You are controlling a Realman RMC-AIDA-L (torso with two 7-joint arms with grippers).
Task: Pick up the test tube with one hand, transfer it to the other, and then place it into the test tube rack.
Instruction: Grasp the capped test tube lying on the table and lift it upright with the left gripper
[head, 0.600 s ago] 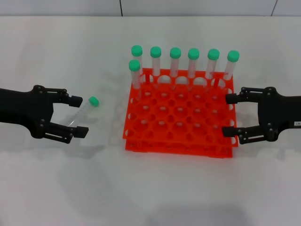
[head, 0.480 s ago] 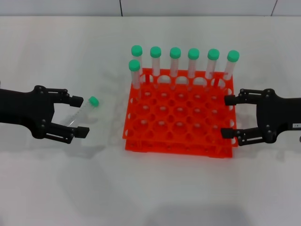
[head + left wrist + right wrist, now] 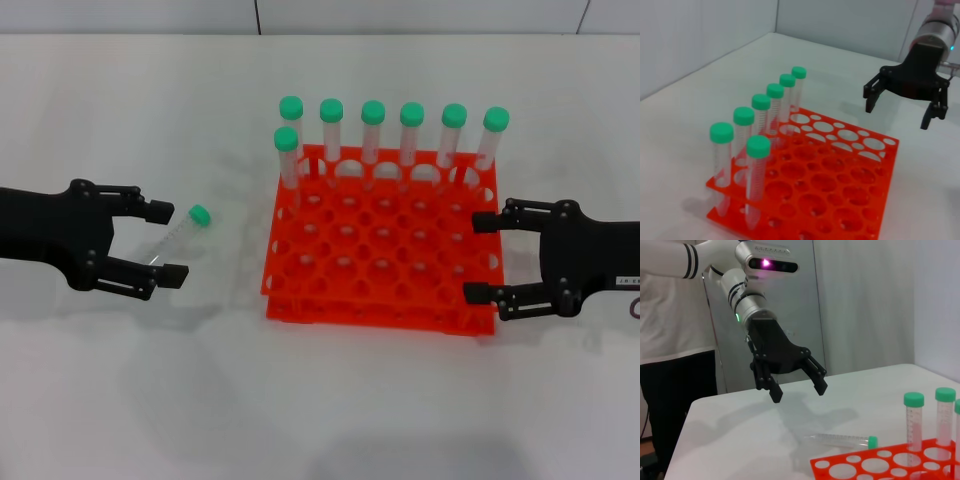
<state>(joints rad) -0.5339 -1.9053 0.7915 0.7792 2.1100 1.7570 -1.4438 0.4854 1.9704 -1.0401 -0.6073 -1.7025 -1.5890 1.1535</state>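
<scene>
Nothing done yet: test tube [image 3: 178, 236] lies on the table left of the rack [image 3: 380, 250], between the wide-spread left gripper [image 3: 163, 241]; right gripper [image 3: 481, 257], also spread, empty at the rack's right edge.

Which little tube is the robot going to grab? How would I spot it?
Find the big orange-red test tube rack in the middle of the white table. On its left the left pincer hangs open, and under it is the test tube. It is the only green-capped tube lying flat; the other tubes stand upright in the rack.
</scene>
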